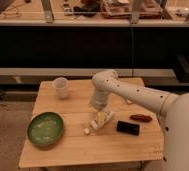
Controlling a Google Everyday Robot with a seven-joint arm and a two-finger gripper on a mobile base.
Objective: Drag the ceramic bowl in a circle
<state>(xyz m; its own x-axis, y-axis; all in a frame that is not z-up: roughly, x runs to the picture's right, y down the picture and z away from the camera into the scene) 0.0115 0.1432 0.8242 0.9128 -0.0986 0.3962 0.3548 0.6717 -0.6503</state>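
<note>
ceramic bowl: wide, shallow, green with a darker rim; upright at the near-left corner of the worktop — well apart from the end effector.
white cup: small, upright, at the far-left part of the worktop, beyond the ceramic bowl and slightly to its right.
end effector: low over the middle of the worktop, to the right of the ceramic bowl; I cannot tell whether it is released or clenched.
arm: white, reaching in from the right and bending downward at a rounded joint above the middle of the worktop.
black object: flat, lying just right of the end effector.
reddish-brown object: small, elongated — just beyond the black object, towards the right edge.
</note>
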